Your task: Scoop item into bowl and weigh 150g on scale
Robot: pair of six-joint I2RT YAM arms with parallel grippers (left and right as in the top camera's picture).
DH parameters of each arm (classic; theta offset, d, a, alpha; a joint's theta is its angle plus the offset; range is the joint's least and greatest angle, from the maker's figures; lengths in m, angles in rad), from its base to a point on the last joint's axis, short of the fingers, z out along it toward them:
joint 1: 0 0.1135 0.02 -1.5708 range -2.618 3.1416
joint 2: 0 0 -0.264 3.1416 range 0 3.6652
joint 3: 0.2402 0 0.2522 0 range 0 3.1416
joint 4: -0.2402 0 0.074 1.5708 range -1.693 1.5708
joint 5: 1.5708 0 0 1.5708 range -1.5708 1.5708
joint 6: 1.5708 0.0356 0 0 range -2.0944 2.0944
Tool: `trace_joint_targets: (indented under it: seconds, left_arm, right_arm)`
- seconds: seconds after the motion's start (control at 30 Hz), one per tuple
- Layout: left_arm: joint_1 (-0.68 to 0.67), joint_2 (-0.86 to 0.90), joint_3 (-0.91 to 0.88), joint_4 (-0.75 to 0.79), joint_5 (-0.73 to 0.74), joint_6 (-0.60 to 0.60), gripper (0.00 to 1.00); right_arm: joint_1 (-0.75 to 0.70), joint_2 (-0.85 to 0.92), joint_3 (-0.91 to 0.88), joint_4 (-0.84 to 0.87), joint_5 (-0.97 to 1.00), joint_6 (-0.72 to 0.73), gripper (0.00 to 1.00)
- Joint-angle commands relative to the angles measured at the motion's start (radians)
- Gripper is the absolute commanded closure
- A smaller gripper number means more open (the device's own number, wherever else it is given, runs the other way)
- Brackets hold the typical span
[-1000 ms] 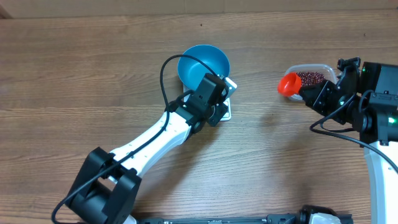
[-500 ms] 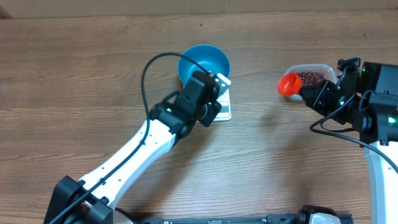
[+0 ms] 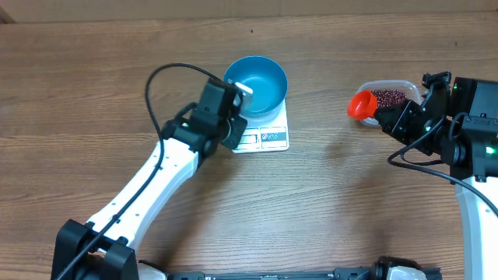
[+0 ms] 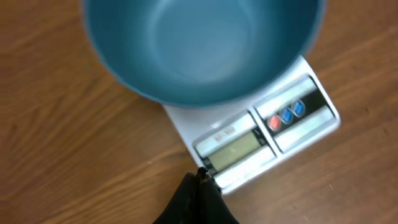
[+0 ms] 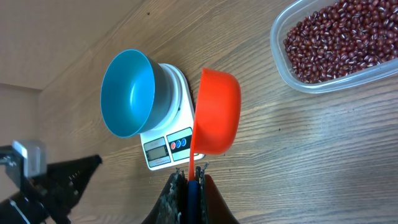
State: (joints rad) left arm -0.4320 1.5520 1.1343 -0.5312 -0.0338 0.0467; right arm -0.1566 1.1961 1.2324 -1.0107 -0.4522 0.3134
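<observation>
The blue bowl (image 3: 255, 82) stands empty on the white scale (image 3: 268, 138); both fill the left wrist view, bowl (image 4: 199, 50) behind the scale's display (image 4: 235, 146). My left gripper (image 3: 233, 132) is shut with nothing in it, its tip (image 4: 200, 177) at the scale's front-left corner. The beans (image 5: 339, 37) lie in a clear tub (image 3: 389, 96) at the right. My right gripper (image 3: 385, 117) is shut on the handle of an orange scoop (image 3: 361, 104), held in the air left of the tub. In the right wrist view the scoop (image 5: 217, 112) hangs on edge above my fingers (image 5: 191, 177).
The left arm's white link (image 3: 156, 183) runs diagonally from the table's front left up to the scale. The right arm's black body (image 3: 459, 124) stands at the right edge beside the tub. Bare wooden table (image 3: 334, 179) lies between scale and tub.
My left arm has swung to the left off the scale, uncovering its display and buttons. The right arm and the scoop have not moved.
</observation>
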Motion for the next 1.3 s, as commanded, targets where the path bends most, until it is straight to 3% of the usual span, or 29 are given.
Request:
trace_joint_targets:
  seconds: [0.0, 0.3, 0.53, 0.67, 0.8, 1.03, 1.13, 1.17, 1.2, 1.27]
  left_arm:
    - [0.063, -0.029, 0.016, 0.035, -0.003, -0.021, 0.96]
    - [0.267, -0.024, 0.016, 0.311, -0.105, -0.004, 0.95]
    - [0.303, -0.009, 0.016, 0.335, -0.104, -0.006, 0.96]
    - [0.302, -0.009, 0.016, 0.322, -0.101, -0.113, 0.96]
    - [0.303, -0.009, 0.016, 0.332, -0.097, -0.145, 0.96]
    - [0.301, -0.008, 0.017, 0.349, -0.097, -0.149, 0.96]
    - [0.284, -0.009, 0.025, 0.344, -0.094, -0.112, 0.96]
    - [0.267, -0.009, 0.033, 0.338, -0.089, -0.076, 0.94]
    - [0.246, -0.009, 0.045, 0.321, -0.088, -0.033, 0.86]
    - [0.195, -0.010, 0.066, 0.280, -0.088, 0.002, 0.55]
  right_arm:
    - [-0.003, -0.006, 0.026, 0.016, 0.007, -0.008, 0.96]
    - [-0.003, -0.006, 0.026, 0.093, 0.005, 0.011, 0.96]
    - [-0.003, -0.005, 0.026, 0.093, 0.095, 0.160, 0.96]
    - [-0.003, 0.014, 0.026, 0.116, 0.137, 0.241, 0.96]
    - [-0.003, 0.055, 0.027, 0.116, 0.139, 0.283, 0.96]
    - [-0.003, 0.078, 0.048, 0.087, 0.137, 0.281, 0.96]
    - [-0.003, 0.078, 0.095, 0.034, 0.138, 0.218, 0.96]
    - [-0.003, 0.078, 0.108, 0.027, 0.138, 0.185, 0.96]
    - [-0.003, 0.078, 0.116, 0.023, 0.138, 0.160, 0.96]
    - [-0.003, 0.078, 0.123, 0.021, 0.138, 0.108, 0.96]
